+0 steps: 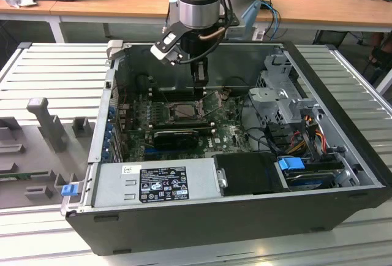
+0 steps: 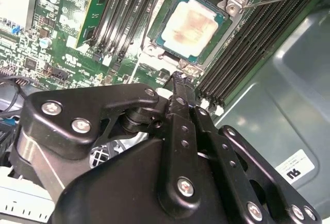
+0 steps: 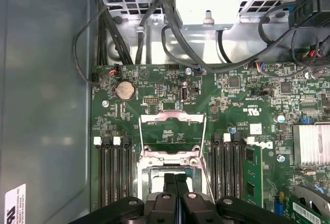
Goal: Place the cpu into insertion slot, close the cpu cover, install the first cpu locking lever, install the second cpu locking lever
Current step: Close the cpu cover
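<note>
The cpu [image 2: 188, 21], a pale beige square chip, lies flat in the insertion slot [image 2: 154, 30] on the green motherboard; the exterior view has the cpu [image 1: 184, 111] just below my fingers. The cpu cover [image 3: 172, 114], a thin metal frame, is swung open away from the slot. Two thin wire levers [image 3: 140, 136] stick out from the slot, unlatched. My gripper [image 3: 175, 182] is shut with nothing between its black fingers. The gripper [image 2: 180, 77] hangs right at the slot's edge, and in the exterior view the gripper [image 1: 199, 87] stands a little above the board.
Long black RAM slots [image 3: 113, 172] flank the socket on both sides. Black cables [image 3: 170, 33] and a metal drive cage [image 1: 285, 91] crowd one end of the case. A grey power supply [image 1: 156, 183] fills the near side. The case wall [image 3: 41, 105] is close.
</note>
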Motion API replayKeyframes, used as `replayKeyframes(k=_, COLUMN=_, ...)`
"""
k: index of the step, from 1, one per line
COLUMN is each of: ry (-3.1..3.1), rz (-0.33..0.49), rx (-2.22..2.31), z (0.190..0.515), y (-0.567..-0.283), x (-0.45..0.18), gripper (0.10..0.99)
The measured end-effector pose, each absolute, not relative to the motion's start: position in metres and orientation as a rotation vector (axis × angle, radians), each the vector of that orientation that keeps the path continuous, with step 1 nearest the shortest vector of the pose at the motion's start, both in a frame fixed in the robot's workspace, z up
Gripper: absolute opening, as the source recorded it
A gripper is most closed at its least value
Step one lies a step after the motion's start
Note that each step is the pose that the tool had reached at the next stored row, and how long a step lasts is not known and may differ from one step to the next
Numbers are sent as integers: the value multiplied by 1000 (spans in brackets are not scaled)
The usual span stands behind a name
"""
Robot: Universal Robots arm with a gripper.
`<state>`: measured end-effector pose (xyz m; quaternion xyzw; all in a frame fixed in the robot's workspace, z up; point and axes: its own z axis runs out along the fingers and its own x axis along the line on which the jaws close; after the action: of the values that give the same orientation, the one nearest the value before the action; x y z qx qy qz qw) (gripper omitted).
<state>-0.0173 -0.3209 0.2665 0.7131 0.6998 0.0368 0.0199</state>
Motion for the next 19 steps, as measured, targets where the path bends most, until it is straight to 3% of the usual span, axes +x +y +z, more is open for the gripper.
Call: replayKeyframes(k=19, ry=2174, rz=109, rx=2214, z=269, y=-321, x=4, gripper=106)
